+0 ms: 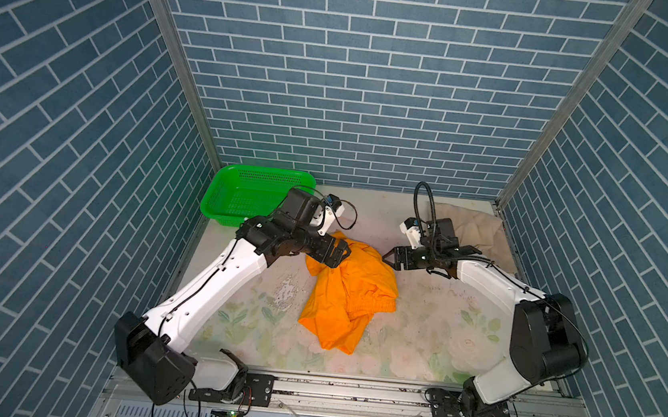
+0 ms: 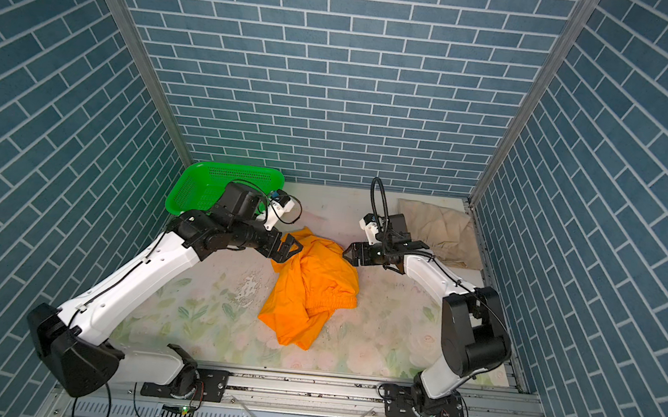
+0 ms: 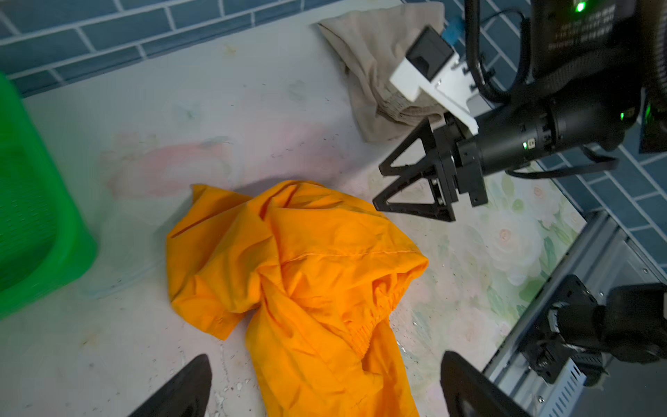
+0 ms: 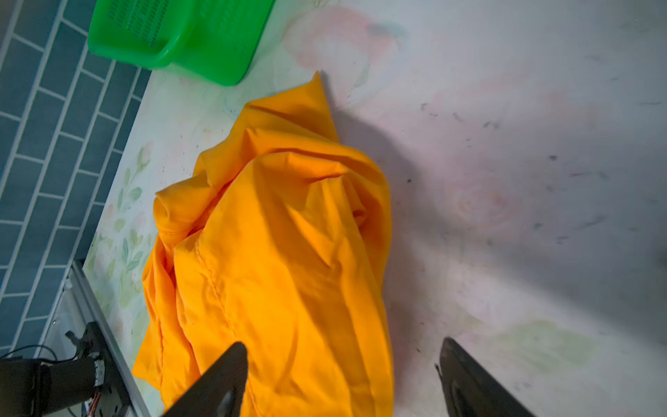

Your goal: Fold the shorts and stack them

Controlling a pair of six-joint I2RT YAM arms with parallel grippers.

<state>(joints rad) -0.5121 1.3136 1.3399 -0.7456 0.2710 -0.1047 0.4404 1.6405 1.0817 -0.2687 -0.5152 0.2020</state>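
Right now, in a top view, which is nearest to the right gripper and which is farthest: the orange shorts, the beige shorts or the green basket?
1. orange shorts, in the middle, just beside the open right gripper.
2. beige shorts, far right corner, behind that arm.
3. green basket, far left corner.

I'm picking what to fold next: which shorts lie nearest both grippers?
The orange shorts, crumpled in the middle; the beige shorts lie farther off, in the far right corner.

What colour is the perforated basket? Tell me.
Bright green; the basket shows best in a top view.
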